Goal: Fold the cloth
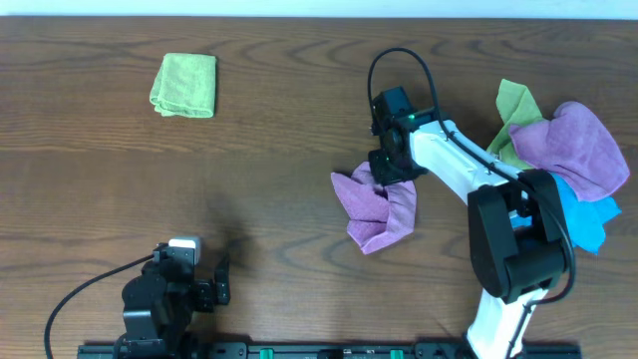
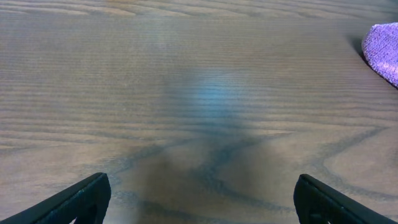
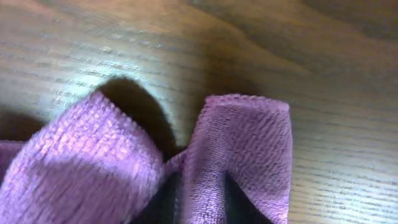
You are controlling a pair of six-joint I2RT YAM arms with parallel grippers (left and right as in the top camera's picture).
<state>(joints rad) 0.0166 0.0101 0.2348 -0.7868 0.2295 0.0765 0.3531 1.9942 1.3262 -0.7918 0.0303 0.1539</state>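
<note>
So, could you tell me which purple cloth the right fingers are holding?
The crumpled purple cloth lying alone mid-table; the other purple cloth tops the pile at right.

Table (image 1: 279,130): brown wood grain with dark swirls, filling all three views.
Folded green cloth (image 1: 184,85): lime-green, a flat squarish packet on the far left part of the table, well apart from everything else.
Heap (image 1: 558,165): three crumpled cloths bunched together at the right edge, touching.
Loose green cloth (image 1: 513,108): lime-green, on the heap's far side, partly under the purple one.
Heaped purple cloth (image 1: 576,145): on top, overlapping green and blue.
Blue cloth (image 1: 595,221): bright blue, on the heap's near side, partly hidden.
Black rail (image 1: 329,351): along the near table edge.
</note>
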